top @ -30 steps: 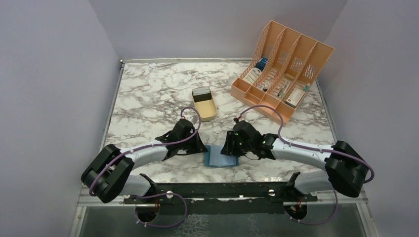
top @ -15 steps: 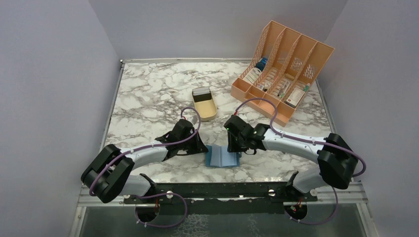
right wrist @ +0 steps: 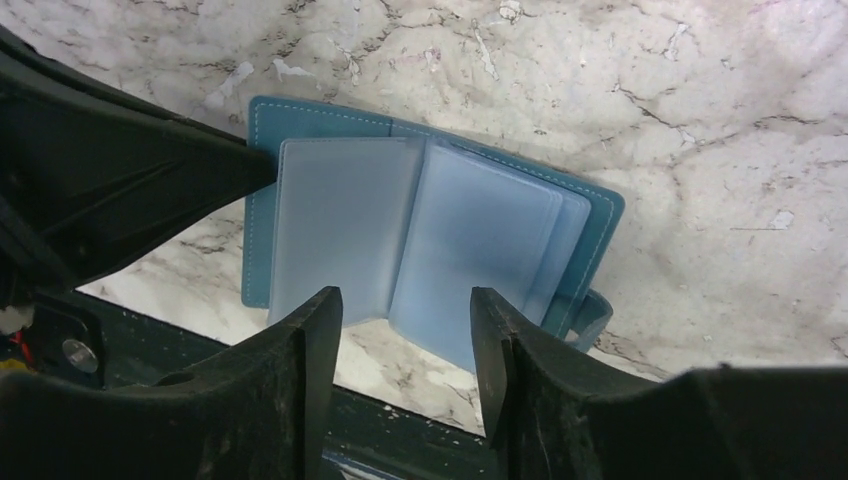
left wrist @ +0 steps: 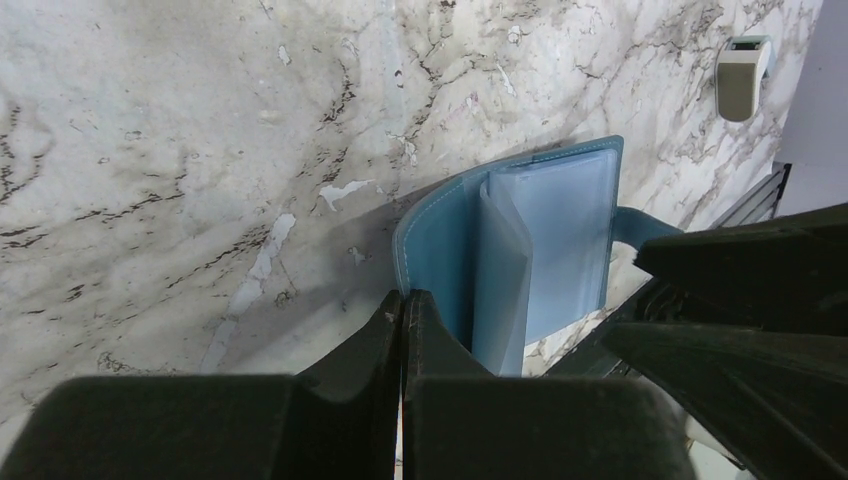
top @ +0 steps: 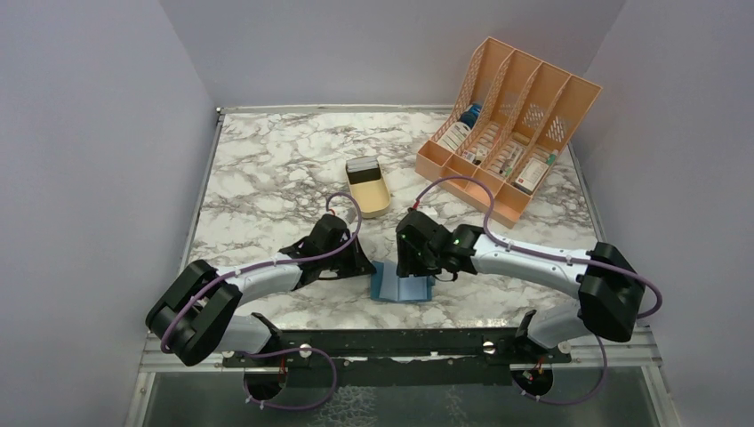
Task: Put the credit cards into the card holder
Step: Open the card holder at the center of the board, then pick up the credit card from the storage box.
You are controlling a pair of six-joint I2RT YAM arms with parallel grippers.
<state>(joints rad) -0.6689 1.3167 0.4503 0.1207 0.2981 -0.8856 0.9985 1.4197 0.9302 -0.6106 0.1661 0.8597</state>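
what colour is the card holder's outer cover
Teal-blue, pale stitching; the card holder shows best in right wrist view.

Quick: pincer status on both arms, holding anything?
Left pincer: closed, tips at the cover edge of the card holder; whether it pinches the cover cannot be told.
Right pincer: open, empty, over the opened card holder.

Overhead camera; close wrist cameras share card holder (right wrist: 340, 220).

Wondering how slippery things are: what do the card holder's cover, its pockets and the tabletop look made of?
Card holder cover: matte teal with pale edge stitching, likely faux leather. Pockets: translucent pale blue, soft sheen, probably flexible vinyl. Tabletop: smooth marble pattern; stone or laminate, unclear.
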